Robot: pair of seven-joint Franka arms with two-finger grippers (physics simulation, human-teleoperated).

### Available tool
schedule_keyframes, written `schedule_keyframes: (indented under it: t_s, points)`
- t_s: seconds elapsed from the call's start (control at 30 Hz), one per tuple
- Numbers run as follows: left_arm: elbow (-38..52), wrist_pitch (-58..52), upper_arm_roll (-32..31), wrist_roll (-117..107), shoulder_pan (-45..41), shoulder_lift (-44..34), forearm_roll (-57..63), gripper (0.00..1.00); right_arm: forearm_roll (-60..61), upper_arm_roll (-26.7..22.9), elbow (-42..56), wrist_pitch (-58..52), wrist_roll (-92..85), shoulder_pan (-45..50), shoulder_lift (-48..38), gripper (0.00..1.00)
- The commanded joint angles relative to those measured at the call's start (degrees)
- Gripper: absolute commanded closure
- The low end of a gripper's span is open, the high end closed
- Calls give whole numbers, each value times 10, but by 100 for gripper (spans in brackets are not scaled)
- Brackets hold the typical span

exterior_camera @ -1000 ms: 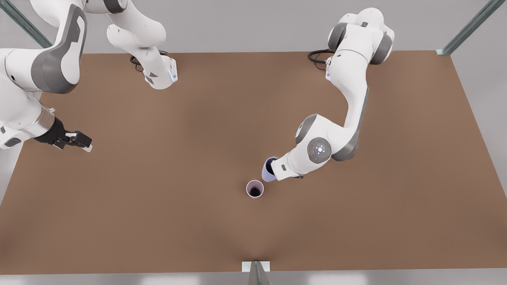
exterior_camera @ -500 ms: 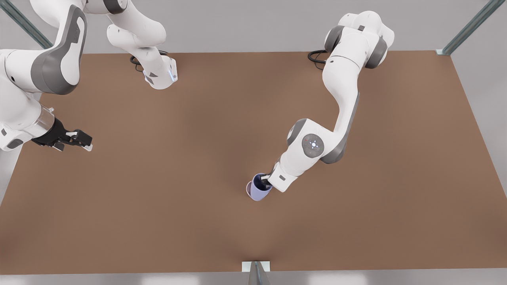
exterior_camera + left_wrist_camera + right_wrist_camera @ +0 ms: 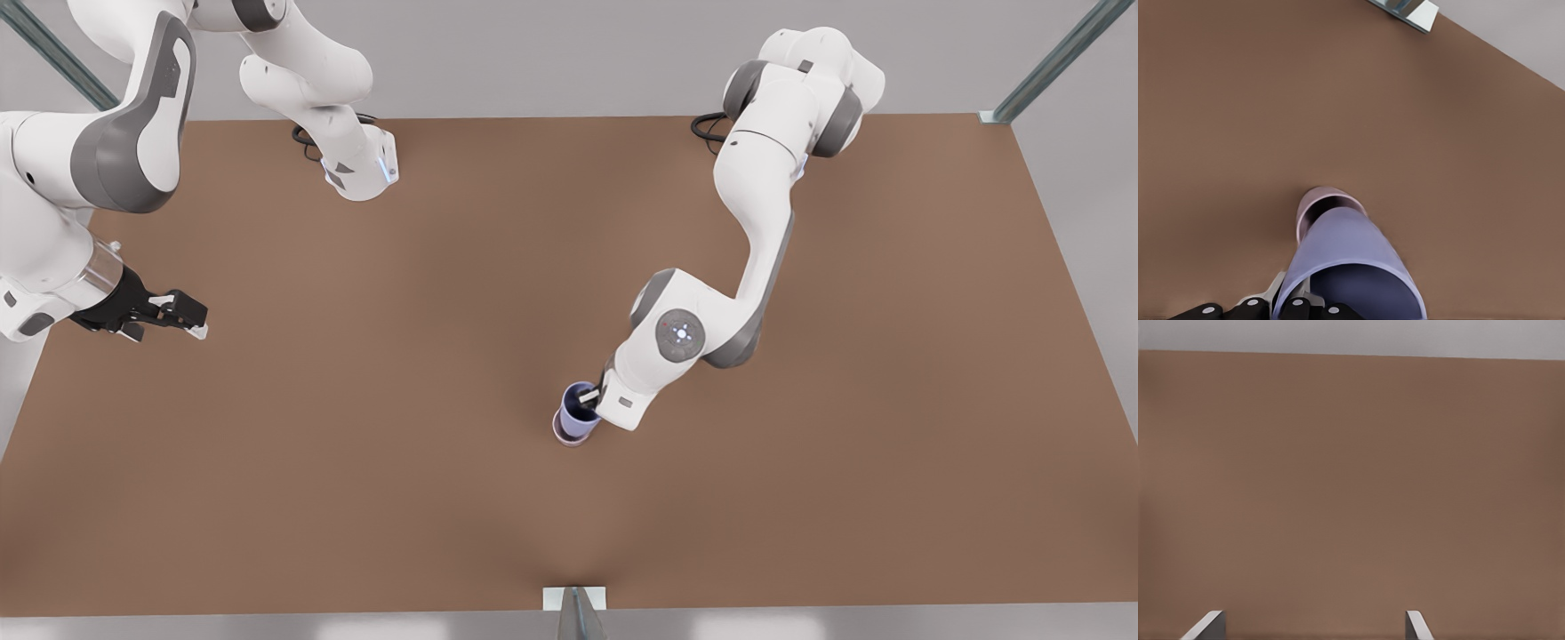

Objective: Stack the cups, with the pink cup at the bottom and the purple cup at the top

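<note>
A: In the front view, where was the left gripper (image 3: pixel 589 400)?

B: It was at the rim of the purple cup (image 3: pixel 576 413), near the middle of the table (image 3: pixel 356 444). 1 finger seemed to reach inside the cup, but the white wrist covered most of the hand there.

A: And the left wrist view?

B: It showed more. The fingers (image 3: pixel 1271 293) were closed on the wall of the purple cup (image 3: pixel 1345 260), 1 inside and 1 outside, at the rim. Beyond the fingertips, the cup's base sat in the mouth of the pink cup (image 3: pixel 1319 202). The purple cup leaned a little, and how deep it sat could not be told.

A: Was the pink cup visible from the front?

B: Only as a thin pink edge (image 3: pixel 564 436) under the purple cup.

A: And the right gripper (image 3: pixel 182 318)?

B: That arm waited at the front view's left edge, well apart from the cups. In the right wrist view, the 2 fingertips (image 3: pixel 1205 625) stood wide apart with only bare table (image 3: pixel 1351 487) between them, holding nothing. From the front the gap was hard to see.
</note>
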Motion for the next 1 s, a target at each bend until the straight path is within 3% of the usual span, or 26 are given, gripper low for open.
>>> schedule_keyframes:
  t_s: [0.0, 0.33, 0.9, 0.97]
  points:
    - [-7, -13, 0, -97, -1, -1, -5, 79, 0, 0, 0, 0, -18, 0, 0, 0]
    - [-1, 41, -4, -133, -1, 8, -6, 79, -1, 0, 0, 0, -18, 1, 0, 0]
    - [-7, 32, -4, -125, -9, 30, 1, 78, -1, 0, 0, 4, -18, 1, 0, 0]
    - [-7, 32, -4, -125, -9, 30, 2, 74, -1, 0, 0, 4, -18, 1, 0, 0]
